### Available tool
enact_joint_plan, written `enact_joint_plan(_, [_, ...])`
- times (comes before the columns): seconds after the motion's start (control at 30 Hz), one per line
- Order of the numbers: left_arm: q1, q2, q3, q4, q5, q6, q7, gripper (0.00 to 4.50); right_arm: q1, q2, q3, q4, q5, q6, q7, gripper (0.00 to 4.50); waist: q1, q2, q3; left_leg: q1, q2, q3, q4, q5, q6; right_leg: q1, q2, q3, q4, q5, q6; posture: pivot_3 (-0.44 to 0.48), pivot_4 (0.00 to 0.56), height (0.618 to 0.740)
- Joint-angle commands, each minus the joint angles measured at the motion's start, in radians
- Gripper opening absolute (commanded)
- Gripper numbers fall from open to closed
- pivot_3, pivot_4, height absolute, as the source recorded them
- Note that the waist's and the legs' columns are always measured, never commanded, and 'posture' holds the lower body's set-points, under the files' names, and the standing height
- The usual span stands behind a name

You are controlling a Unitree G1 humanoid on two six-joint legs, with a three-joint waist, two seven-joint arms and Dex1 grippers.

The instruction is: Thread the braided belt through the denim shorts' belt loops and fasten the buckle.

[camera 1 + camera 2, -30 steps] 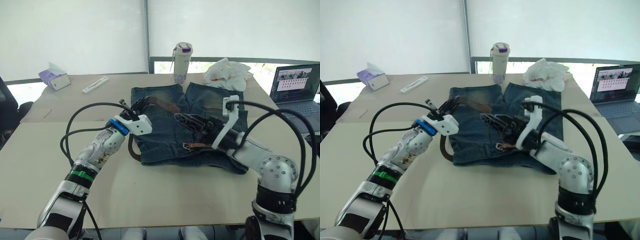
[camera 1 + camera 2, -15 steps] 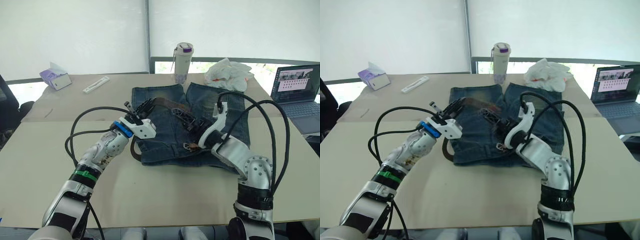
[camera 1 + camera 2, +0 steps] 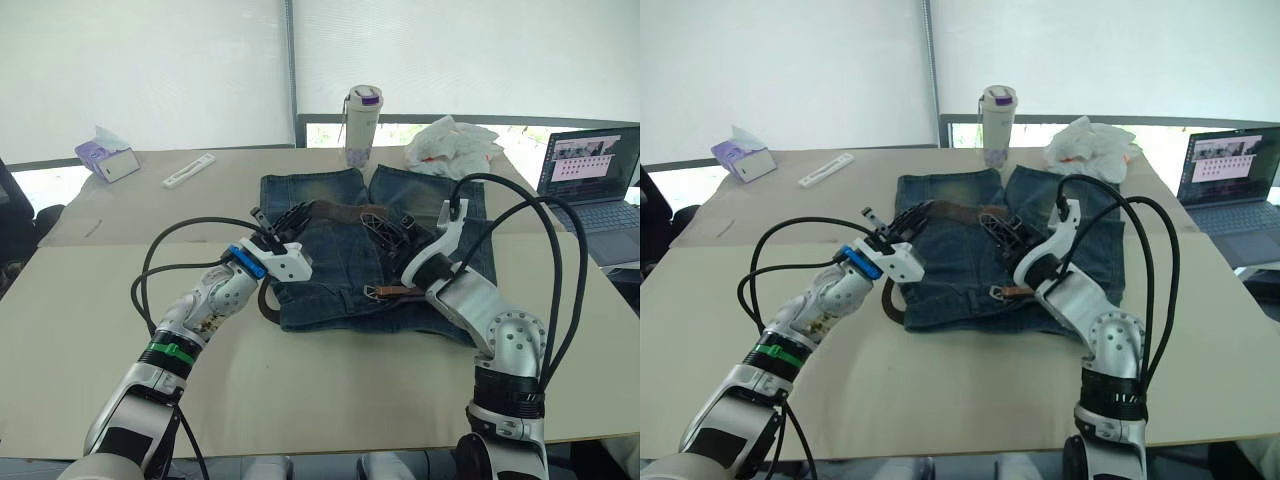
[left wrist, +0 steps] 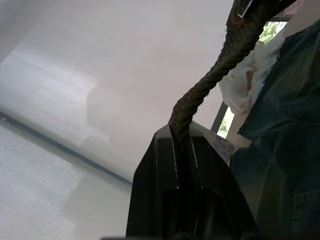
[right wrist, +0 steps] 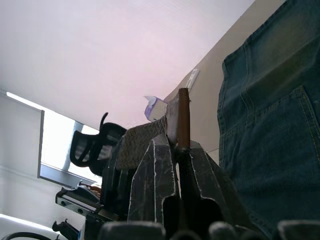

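The denim shorts (image 3: 340,262) lie flat mid-table, waistband toward me. The braided belt (image 3: 336,208) hangs raised over the legs, stretched between both grippers, and a further length curls off the shorts' left edge (image 3: 264,300). Its silver buckle (image 3: 377,292) rests on the waistband. My left gripper (image 3: 294,214) is shut on the strap (image 4: 200,95). My right gripper (image 3: 383,224) is shut on the belt's tapered end (image 5: 184,112), which sticks up between its fingers. No belt loops can be made out.
A bottle (image 3: 362,124) stands behind the shorts, with a white plastic bag (image 3: 455,146) to its right. An open laptop (image 3: 590,178) sits at the right edge. A tissue box (image 3: 103,157) and a white strip (image 3: 190,170) lie far left.
My right gripper has gone from open to shut on the belt's end and turned somewhat. The left gripper still holds the strap, barely moved.
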Motion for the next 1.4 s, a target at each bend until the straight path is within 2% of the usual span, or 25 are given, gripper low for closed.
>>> enact_joint_plan(0.03, [0.001,0.002,0.024,-0.022,-0.023,-0.019,-0.006,0.00,-0.023,0.005,-0.005,-0.024,0.005,-0.041,0.024,0.04,0.000,0.000,0.000,0.000,0.000,0.000,0.000,0.000,0.000,0.000,0.000,0.000,0.000,0.000,0.000,0.000,0.150,0.740])
enact_joint_plan(0.17, [0.010,0.003,0.031,-0.018,-0.055,0.001,-0.052,0.00,-0.019,-0.004,0.014,-0.034,-0.018,-0.046,0.046,0.04,0.000,0.001,0.000,0.000,0.000,0.000,0.000,0.000,0.000,0.000,0.000,0.000,0.000,0.000,0.000,0.000,0.150,0.740])
enact_joint_plan(0.27, [0.037,-0.006,0.040,-0.040,-0.188,0.002,-0.164,1.03,-0.025,0.006,0.023,-0.039,-0.038,-0.061,0.059,0.00,-0.002,0.001,-0.001,0.000,0.000,0.000,0.000,0.000,0.000,0.000,0.000,0.000,0.000,0.000,0.000,0.000,0.150,0.740])
enact_joint_plan(0.37, [0.078,-0.007,0.064,-0.103,-0.353,-0.006,-0.273,2.41,-0.030,0.006,0.038,-0.035,-0.081,-0.074,0.075,0.00,-0.004,0.002,-0.001,0.000,0.001,0.000,0.000,0.000,0.000,0.000,0.000,0.000,0.000,0.000,0.000,0.000,0.150,0.740])
enact_joint_plan(0.47, [0.126,0.005,0.110,-0.210,-0.582,0.132,-0.433,3.79,-0.031,0.002,0.064,-0.031,-0.148,-0.086,0.106,0.00,-0.008,0.002,-0.001,0.000,0.001,-0.001,0.000,0.000,0.000,-0.001,0.000,0.000,0.000,0.000,0.000,0.000,0.150,0.740])
enact_joint_plan(0.5, [0.150,0.016,0.127,-0.285,-0.735,0.276,-0.520,3.79,-0.032,0.004,0.070,-0.030,-0.169,-0.092,0.118,0.00,-0.011,0.002,-0.001,0.000,0.002,-0.001,0.000,0.000,0.000,0.000,0.001,0.000,0.000,0.000,-0.001,0.000,0.150,0.740])
enact_joint_plan(0.57, [0.188,0.046,0.151,-0.402,-0.956,0.512,-0.647,3.79,-0.032,0.008,0.079,-0.029,-0.198,-0.099,0.139,0.00,-0.020,0.002,-0.001,0.000,0.002,-0.001,0.000,0.000,0.000,0.000,0.001,0.000,0.000,0.000,-0.001,0.000,0.150,0.740])
enact_joint_plan(0.63, [0.227,0.071,0.185,-0.507,-1.180,0.758,-0.705,3.79,-0.031,0.014,0.086,-0.029,-0.218,-0.102,0.158,0.00,-0.028,0.004,-0.002,0.000,0.002,-0.002,0.000,0.000,0.000,0.000,0.001,0.000,0.000,0.000,-0.001,0.000,0.150,0.740])
enact_joint_plan(0.73, [0.275,0.105,0.229,-0.621,-1.505,1.089,-0.738,3.79,-0.031,0.019,0.101,-0.028,-0.250,-0.103,0.196,0.00,-0.031,0.004,-0.002,0.001,0.002,-0.002,0.000,0.000,0.000,0.000,0.002,0.000,0.000,0.000,-0.001,0.000,0.150,0.740])
enact_joint_plan(0.83, [0.271,0.118,0.255,-0.651,-1.727,1.334,-0.712,3.79,-0.028,0.017,0.120,-0.038,-0.282,-0.097,0.239,0.00,-0.029,0.004,-0.001,0.001,0.002,-0.003,0.001,0.000,0.000,0.000,0.003,0.000,0.000,0.000,0.000,0.000,0.150,0.740])
enact_joint_plan(0.9, [0.257,0.106,0.279,-0.645,-1.809,1.419,-0.672,3.79,-0.026,0.016,0.124,-0.043,-0.294,-0.094,0.254,0.00,-0.029,0.004,-0.001,0.002,0.002,-0.003,0.001,0.000,0.000,0.001,0.003,0.000,0.000,0.000,0.000,0.000,0.150,0.740])
enact_joint_plan(0.97, [0.214,0.058,0.301,-0.575,-1.921,1.507,-0.574,3.79,-0.020,0.013,0.128,-0.053,-0.305,-0.096,0.272,0.00,-0.025,0.004,-0.001,0.002,0.002,-0.003,0.001,0.000,0.000,0.001,0.004,0.000,0.000,0.000,0.000,0.000,0.150,0.740])
enact_joint_plan(1.1, [0.151,-0.072,0.377,-0.464,-2.068,1.537,-0.370,3.79,-0.009,0.012,0.136,-0.071,-0.320,-0.097,0.303,0.00,-0.022,0.004,-0.002,0.002,0.002,-0.003,0.002,0.000,0.000,0.001,0.004,0.000,-0.001,0.000,0.000,0.000,0.150,0.740])
enact_joint_plan(1.17, [0.130,-0.131,0.412,-0.415,-2.095,1.525,-0.282,3.79,0.001,0.015,0.139,-0.085,-0.318,-0.094,0.312,0.00,-0.022,0.004,-0.002,0.002,0.002,-0.003,0.002,0.000,0.000,0.001,0.004,0.000,-0.001,0.000,-0.001,0.000,0.150,0.740])
enact_joint_plan(1.4, [0.103,-0.232,0.475,-0.373,-2.130,1.526,-0.160,3.79,0.016,0.021,0.142,-0.114,-0.306,-0.086,0.319,0.00,-0.023,0.004,-0.002,0.002,0.002,-0.002,0.001,0.000,0.000,0.000,0.007,0.001,-0.001,0.001,-0.002,0.000,0.150,0.740])
